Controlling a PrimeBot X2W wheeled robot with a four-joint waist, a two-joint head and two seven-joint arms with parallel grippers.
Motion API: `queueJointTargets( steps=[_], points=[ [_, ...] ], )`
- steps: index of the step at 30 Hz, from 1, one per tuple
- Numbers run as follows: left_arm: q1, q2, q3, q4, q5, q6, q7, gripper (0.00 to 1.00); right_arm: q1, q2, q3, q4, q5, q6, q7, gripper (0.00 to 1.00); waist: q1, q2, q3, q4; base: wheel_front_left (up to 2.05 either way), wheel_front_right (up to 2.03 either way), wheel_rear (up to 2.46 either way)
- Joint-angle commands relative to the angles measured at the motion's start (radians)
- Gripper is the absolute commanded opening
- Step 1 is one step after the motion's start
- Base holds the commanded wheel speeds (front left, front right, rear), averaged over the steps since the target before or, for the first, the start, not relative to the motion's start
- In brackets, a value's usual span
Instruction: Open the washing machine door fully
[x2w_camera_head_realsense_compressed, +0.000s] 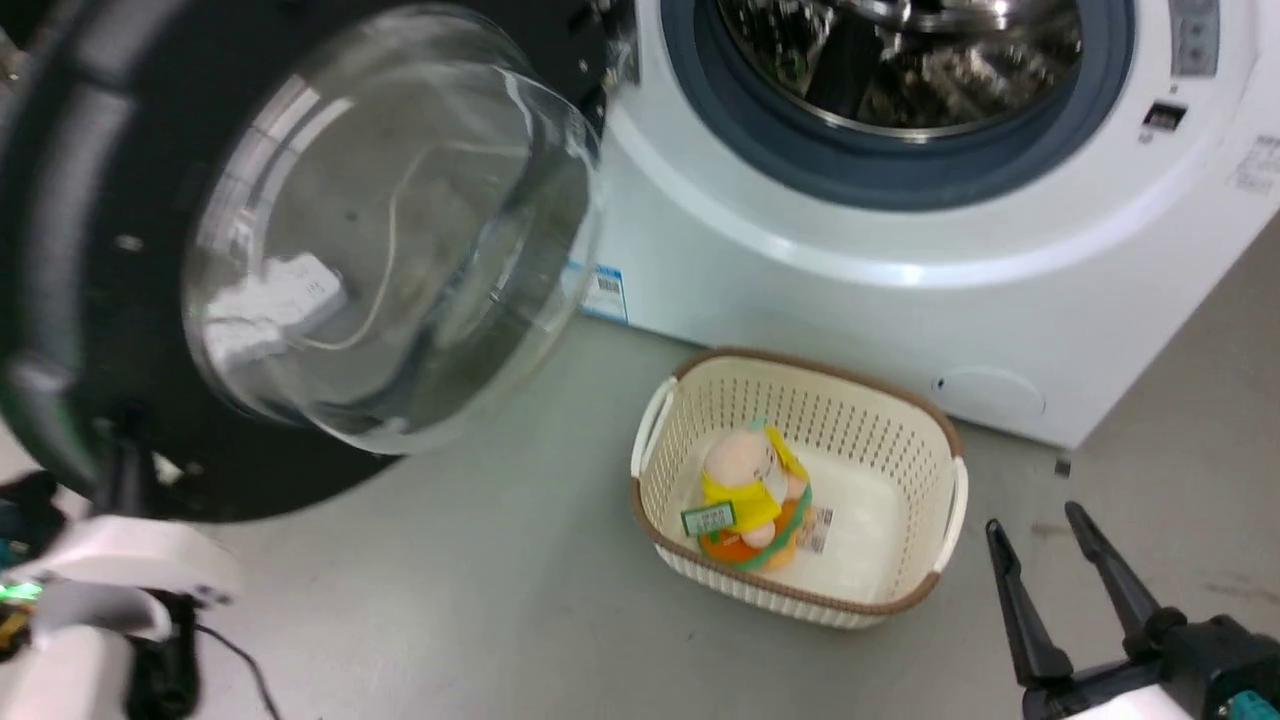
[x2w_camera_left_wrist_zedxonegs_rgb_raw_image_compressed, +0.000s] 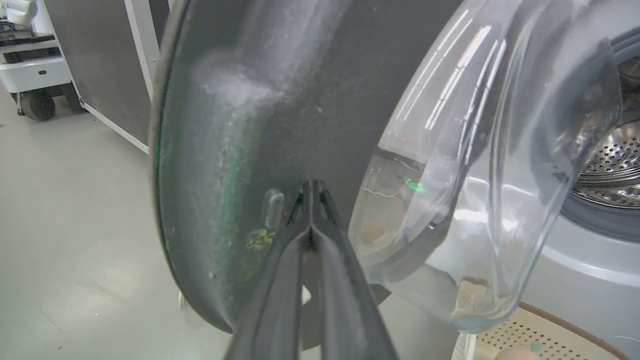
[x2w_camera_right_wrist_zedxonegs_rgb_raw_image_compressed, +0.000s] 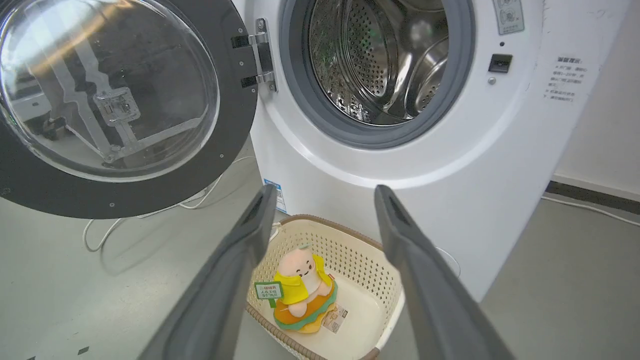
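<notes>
The washing machine door (x2w_camera_head_realsense_compressed: 70, 200) stands swung out to the left, its black rim around a bulging clear glass bowl (x2w_camera_head_realsense_compressed: 400, 230). The white washing machine (x2w_camera_head_realsense_compressed: 800, 300) shows its steel drum (x2w_camera_head_realsense_compressed: 900, 60), the blue label (x2w_camera_head_realsense_compressed: 603, 292) and the round flap (x2w_camera_head_realsense_compressed: 988, 392). My left gripper (x2w_camera_left_wrist_zedxonegs_rgb_raw_image_compressed: 311, 189) is shut, its tips against the inner face of the door (x2w_camera_left_wrist_zedxonegs_rgb_raw_image_compressed: 250, 125) rim beside the glass; it also shows under the door's lower left edge (x2w_camera_head_realsense_compressed: 120, 455). My right gripper (x2w_camera_head_realsense_compressed: 1035, 520) hangs open low right, clear of the door (x2w_camera_right_wrist_zedxonegs_rgb_raw_image_compressed: 235, 125) and the machine (x2w_camera_right_wrist_zedxonegs_rgb_raw_image_compressed: 475, 175).
A cream basket (x2w_camera_head_realsense_compressed: 800, 375) holding a plush toy (x2w_camera_head_realsense_compressed: 750, 490) sits on the grey floor before the machine, just under the door's swing. A white cable (x2w_camera_right_wrist_zedxonegs_rgb_raw_image_compressed: 100, 235) lies under the door. A white cart (x2w_camera_left_wrist_zedxonegs_rgb_raw_image_compressed: 35, 75) and dark panel (x2w_camera_left_wrist_zedxonegs_rgb_raw_image_compressed: 100, 65) stand beyond it.
</notes>
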Motion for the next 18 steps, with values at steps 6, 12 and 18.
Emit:
queueJointTargets(
  steps=[6,12,18],
  points=[
    [-0.098,0.066,0.072,0.103,-0.025,-0.031,-0.016,0.0,-0.046,-0.035,-0.004,-0.011,-0.007,0.001,-0.004,1.0,-0.0002,0.0,0.089,-0.023,0.0,0.0,0.0],
    [-0.188,0.088,0.097,0.219,-0.029,-0.061,-0.021,0.0,-0.062,-0.05,-0.012,-0.017,-0.01,0.001,-0.004,1.0,-0.0002,0.0,0.129,-0.032,0.0,0.0,0.0],
    [-0.238,0.094,0.121,0.288,-0.007,-0.081,-0.023,0.0,-0.074,-0.051,-0.016,-0.013,-0.009,0.001,-0.004,1.0,-0.0002,0.0,0.134,-0.041,0.0,0.0,0.0]
  ],
)
